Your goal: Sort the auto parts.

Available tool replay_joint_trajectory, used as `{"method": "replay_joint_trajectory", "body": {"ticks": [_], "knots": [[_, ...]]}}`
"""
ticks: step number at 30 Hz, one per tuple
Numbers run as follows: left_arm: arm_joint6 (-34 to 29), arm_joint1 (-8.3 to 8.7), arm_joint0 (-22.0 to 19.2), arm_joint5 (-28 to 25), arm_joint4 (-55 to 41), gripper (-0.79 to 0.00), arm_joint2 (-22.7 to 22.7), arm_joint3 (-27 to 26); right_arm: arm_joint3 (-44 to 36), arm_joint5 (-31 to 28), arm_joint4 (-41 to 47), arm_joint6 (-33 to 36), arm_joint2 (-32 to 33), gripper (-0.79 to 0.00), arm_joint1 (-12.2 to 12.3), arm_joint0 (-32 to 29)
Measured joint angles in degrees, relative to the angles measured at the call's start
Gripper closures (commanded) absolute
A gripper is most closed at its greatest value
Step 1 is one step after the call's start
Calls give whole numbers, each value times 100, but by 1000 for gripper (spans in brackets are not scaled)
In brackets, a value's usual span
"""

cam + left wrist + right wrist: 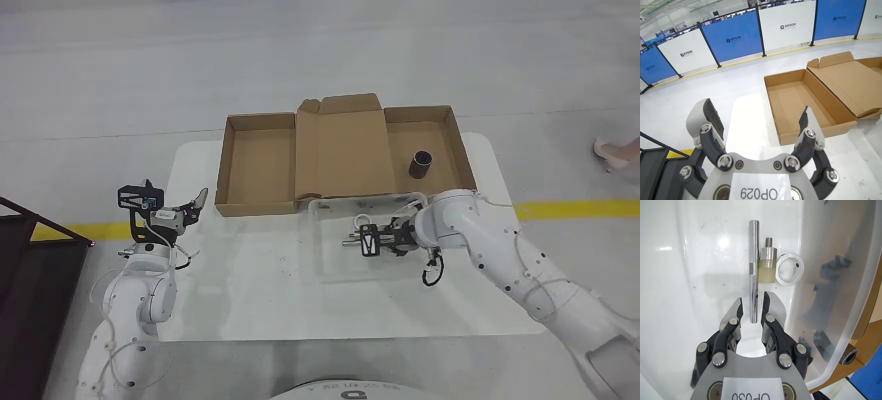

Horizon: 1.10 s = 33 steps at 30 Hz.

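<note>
Label-bearing right tool (pixel 753 296), spread apart, straddles the steel rod (pixel 754 256); left tool (pixel 756 104) gapes wide

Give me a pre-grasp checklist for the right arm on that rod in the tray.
1. Rod between the right gripper jaws: ok, jaws open, one either side of its near end.
2. Rod free of neighbours: not ok, stud lies against it; ring is beside the stud.
3. Jaws' height above tray floor: cannot tell.
4. Box open: ok; black cylinder sits in one compartment.
5. Left gripper clear of tray: ok, open at the table edge.
</note>
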Motion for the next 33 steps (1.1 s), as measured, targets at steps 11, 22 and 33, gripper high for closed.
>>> {"method": "replay_joint_trajectory", "body": {"ticks": [11,22,33], "knots": [[0,0,0,0,0,-785,0,0,514,-50,363,108,-388,-188,-250,380],[0,0,0,0,0,-785,0,0,982,-40,665,344,-582,0,-401,610],[0,0,0,0,0,-785,0,0,502,-172,502,29,-71,0,-155,304]]}}
